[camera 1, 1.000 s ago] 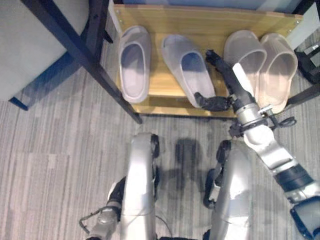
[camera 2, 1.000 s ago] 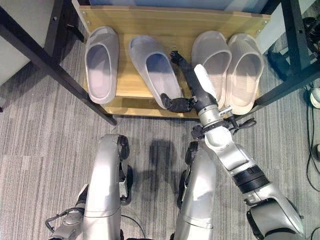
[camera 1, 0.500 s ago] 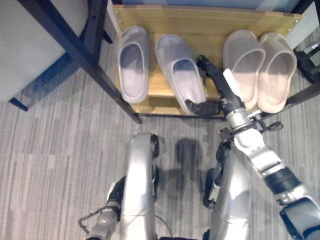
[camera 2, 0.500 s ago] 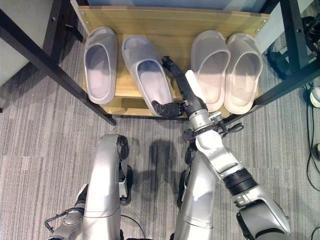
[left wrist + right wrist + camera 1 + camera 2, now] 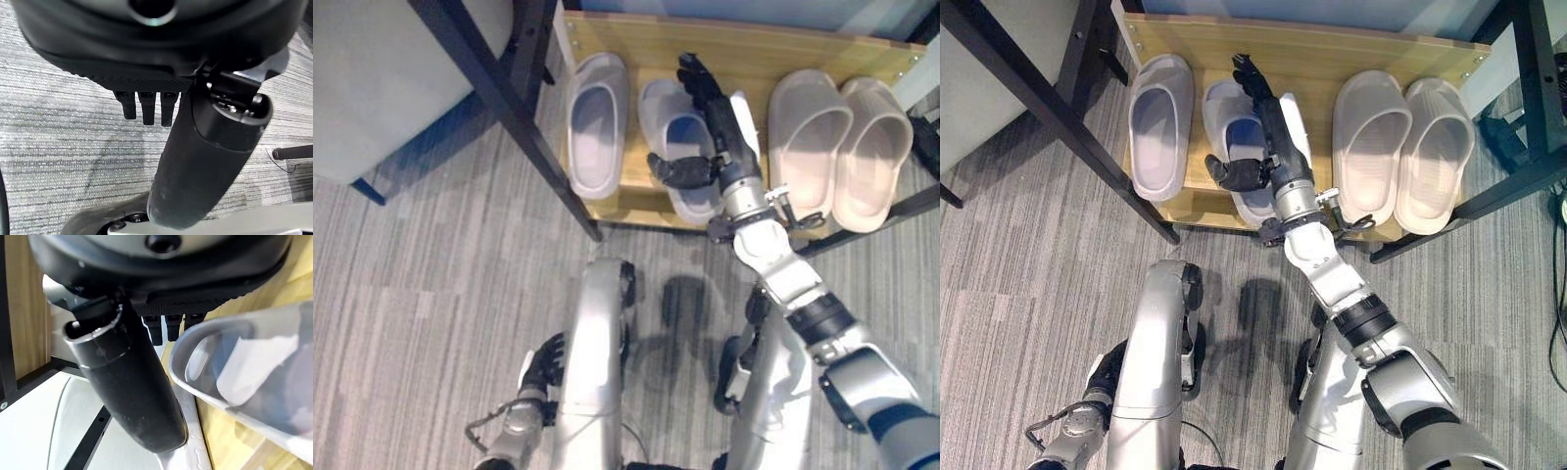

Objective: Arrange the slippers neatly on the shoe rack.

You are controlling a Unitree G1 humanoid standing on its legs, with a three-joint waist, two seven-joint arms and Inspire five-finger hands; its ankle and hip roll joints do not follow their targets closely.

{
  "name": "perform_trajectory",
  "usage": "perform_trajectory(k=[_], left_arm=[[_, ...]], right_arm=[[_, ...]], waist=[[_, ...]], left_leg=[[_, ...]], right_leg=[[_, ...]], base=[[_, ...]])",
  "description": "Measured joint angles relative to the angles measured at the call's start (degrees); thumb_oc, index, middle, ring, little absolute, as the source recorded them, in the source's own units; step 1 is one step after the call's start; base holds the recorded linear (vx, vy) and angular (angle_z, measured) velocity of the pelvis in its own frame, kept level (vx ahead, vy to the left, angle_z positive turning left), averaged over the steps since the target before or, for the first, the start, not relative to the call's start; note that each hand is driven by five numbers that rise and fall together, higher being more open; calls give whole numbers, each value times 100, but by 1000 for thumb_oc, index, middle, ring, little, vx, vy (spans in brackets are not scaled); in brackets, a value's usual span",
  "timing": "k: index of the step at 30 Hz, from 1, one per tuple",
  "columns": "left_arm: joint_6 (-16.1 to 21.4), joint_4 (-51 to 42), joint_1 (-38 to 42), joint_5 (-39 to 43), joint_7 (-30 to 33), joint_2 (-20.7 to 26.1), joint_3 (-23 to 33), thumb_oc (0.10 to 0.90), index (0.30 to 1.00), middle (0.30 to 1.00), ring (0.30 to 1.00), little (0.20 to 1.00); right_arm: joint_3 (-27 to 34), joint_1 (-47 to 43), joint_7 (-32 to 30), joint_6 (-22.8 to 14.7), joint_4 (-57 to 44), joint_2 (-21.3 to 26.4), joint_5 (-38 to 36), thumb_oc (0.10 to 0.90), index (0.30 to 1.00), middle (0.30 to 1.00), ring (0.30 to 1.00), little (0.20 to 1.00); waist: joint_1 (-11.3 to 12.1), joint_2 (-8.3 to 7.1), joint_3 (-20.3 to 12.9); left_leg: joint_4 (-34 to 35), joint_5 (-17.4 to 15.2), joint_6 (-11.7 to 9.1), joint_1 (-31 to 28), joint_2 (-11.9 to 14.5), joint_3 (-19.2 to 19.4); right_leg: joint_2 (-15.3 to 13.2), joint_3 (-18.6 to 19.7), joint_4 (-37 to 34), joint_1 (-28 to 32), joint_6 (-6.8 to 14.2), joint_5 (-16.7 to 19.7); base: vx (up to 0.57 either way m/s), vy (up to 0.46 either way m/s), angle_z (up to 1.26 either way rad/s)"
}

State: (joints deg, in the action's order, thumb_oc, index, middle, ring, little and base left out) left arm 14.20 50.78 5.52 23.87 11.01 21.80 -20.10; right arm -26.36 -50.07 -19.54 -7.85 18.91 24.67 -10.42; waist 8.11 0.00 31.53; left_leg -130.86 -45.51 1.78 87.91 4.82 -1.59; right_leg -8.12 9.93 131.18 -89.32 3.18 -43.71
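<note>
A wooden shoe rack (image 5: 759, 47) holds two grey slippers and two beige ones. The left grey slipper (image 5: 595, 132) lies straight. The second grey slipper (image 5: 664, 106) sits close beside it, toe to the back. My right hand (image 5: 722, 132) rests open along that slipper's right side, fingers straight toward the back and thumb (image 5: 677, 172) lying across its heel opening. In the right wrist view the slipper's grey rim (image 5: 254, 382) sits just beside the straight fingers (image 5: 166, 324). My left hand (image 5: 544, 360) hangs low over the carpet, fingers relaxed (image 5: 145, 108).
The beige pair (image 5: 808, 142) (image 5: 873, 147) lies side by side at the rack's right end. A black slanted frame bar (image 5: 514, 108) and a grey seat (image 5: 382, 78) stand to the rack's left. Striped grey carpet (image 5: 431, 274) lies in front.
The second grey slipper has slid left and straightened, ending close beside the left grey one. My right hand moved left with it. The view has also shifted.
</note>
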Motion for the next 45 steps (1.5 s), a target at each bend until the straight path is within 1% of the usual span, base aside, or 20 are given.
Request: perform_trajectory(k=[1, 5, 6, 7, 8, 11, 15, 16, 17, 19, 22, 23, 26, 30, 32, 34, 36, 45], left_arm=[[0, 25, 3, -1, -2, -1, -2, 800, 900, 900, 900, 900], [12, 46, 5, -20, 65, -2, -6, 800, 900, 900, 900, 900], [23, 35, 0, -72, 106, -2, -5, 800, 900, 900, 900, 900], [40, 35, -9, -181, 149, -1, -4, 800, 900, 900, 900, 900], [117, 26, -30, -245, 239, -1, -6, 800, 900, 900, 900, 900], [146, 16, -22, -291, 342, -1, 1, 800, 900, 900, 900, 900], [216, 19, -21, -311, 456, -1, 1, 800, 900, 900, 900, 900], [218, 26, -13, -392, 460, -1, 4, 800, 900, 900, 900, 900], [219, 26, -12, -448, 459, -2, 2, 800, 900, 900, 900, 900], [227, 21, -13, -456, 455, -7, 0, 800, 900, 900, 900, 900], [231, 48, -22, -502, 454, -15, 2, 800, 900, 900, 900, 900], [229, 55, -27, -514, 454, -18, -20, 800, 900, 900, 900, 900], [231, 35, -72, -683, 442, -51, -40, 800, 900, 900, 900, 900], [236, -25, -192, -730, 417, -69, -35, 800, 900, 900, 900, 900], [236, -21, -217, -732, 355, -71, -23, 800, 900, 900, 900, 900], [236, -21, -218, -732, 344, -71, -23, 800, 900, 900, 900, 900], [236, -38, -227, -734, 326, -71, -23, 800, 900, 900, 900, 900], [241, -89, -227, -739, 321, -70, 5, 800, 900, 900, 900, 900]], right_arm=[[-1, 1, 2, -5, 0, -1, -104, 800, 900, 900, 900, 900], [44, 122, -1, -34, -164, 103, -104, 800, 900, 900, 900, 900], [131, 256, -10, -78, -357, 125, -102, 800, 900, 900, 900, 900], [247, 398, -62, -215, -502, 102, -97, 800, 900, 900, 900, 900], [321, 472, -257, -393, -551, 102, -91, 800, 900, 900, 900, 900], [400, 468, -464, -473, -552, 106, -78, 800, 900, 900, 900, 900], [517, 507, -546, -513, -1001, 154, -87, 800, 900, 900, 900, 900], [516, 554, -523, -517, -1186, 206, -92, 800, 900, 900, 900, 900], [512, 655, -427, -622, -1482, 306, -88, 800, 900, 900, 900, 900], [502, 865, -275, -705, -1908, 477, -86, 800, 900, 900, 900, 900], [445, 1145, -9, -733, -2270, 810, 67, 800, 900, 900, 900, 900], [445, 1212, 79, -732, -2296, 865, 138, 800, 900, 900, 900, 900], [441, 1811, 412, -726, -2549, 1453, 374, 800, 900, 900, 900, 900], [499, 2253, 515, -688, -2517, 1547, 375, 800, 900, 900, 900, 900], [522, 2457, 581, -682, -2523, 1717, 376, 800, 900, 900, 900, 900], [523, 2489, 594, -682, -2523, 1767, 375, 800, 900, 900, 900, 900], [536, 2543, 694, -683, -2523, 1847, 370, 800, 900, 900, 900, 900], [471, 2413, 1011, -682, -2509, 1876, 359, 800, 900, 900, 900, 900]], waist=[[-1, 0, 0], [-15, 2, 1], [-12, 4, 2], [-7, 8, 4], [-22, 10, 4], [-14, 11, 4], [-27, 16, 5], [-26, 16, 5], [-28, 16, 5], [-26, 15, 4], [-26, 13, 3], [-69, 6, 3], [-48, 1, 3], [-181, -9, 6], [-220, -10, 6], [-229, -10, 6], [-287, -12, 6], [-266, -19, 4]], left_leg=[[1, 0, 0, 0, 0, 0], [2, -10, -21, 0, -1, 4], [2, -13, -28, 0, -3, 4], [4, -14, -29, 0, -4, 7], [2, -14, -29, 0, -6, 16], [1, -14, -30, 0, -6, 13], [1, -29, -63, -2, -10, 10], [1, -32, -68, -2, -10, 12], [1, -37, -78, -4, -14, 13], [-1, -38, -77, -5, -21, 18], [-2, -39, -79, -5, -26, 12], [-3, -40, -83, -8, -25, 10], [-4, -42, -86, -9, -30, 5], [-6, -50, -102, -6, -28, -6], [-5, -55, -112, -6, -21, -21], [-5, -56, -115, -6, -18, -25], [-4, -56, -115, -6, -17, -28], [-4, -56, -115, -4, -21, -29]], right_leg=[[0, 0, 0, -1, 0, 0], [1, 5, 1, -7, 0, 0], [3, 5, 1, -13, 0, -1], [4, 6, 2, -14, 3, -2], [6, 22, 15, -16, 26, -14], [0, 25, 31, -23, 29, -18], [1, 22, 42, -31, 21, -43], [-2, 22, 44, -31, 11, -54], [-4, 22, 46, -27, 10, -63], [-8, 28, 52, -23, 11, -77], [-11, 27, 59, -18, 10, -79], [-10, 27, 59, -23, 8, -80], [-14, 21, 63, -9, 3, -93], [-9, 17, 65, -22, 3, -97], [-6, 7, 65, -29, 3, -97], [-6, 4, 66, -30, 3, -97], [-4, 0, 66, -30, 2, -98], [-12, 0, 64, -26, 2, -98]], base=[[0, 0, 0], [0, 0, 0], [0, 0, 0], [0, 0, 0], [0, 0, 0], [0, 0, 0], [0, 0, 0], [0, 0, 0], [0, 0, 0], [0, 0, 0], [0, 0, 0], [0, 0, 0], [0, 0, 0], [0, 0, 0], [0, 0, 0], [0, 0, 0], [0, 0, 0], [0, 0, 0]])
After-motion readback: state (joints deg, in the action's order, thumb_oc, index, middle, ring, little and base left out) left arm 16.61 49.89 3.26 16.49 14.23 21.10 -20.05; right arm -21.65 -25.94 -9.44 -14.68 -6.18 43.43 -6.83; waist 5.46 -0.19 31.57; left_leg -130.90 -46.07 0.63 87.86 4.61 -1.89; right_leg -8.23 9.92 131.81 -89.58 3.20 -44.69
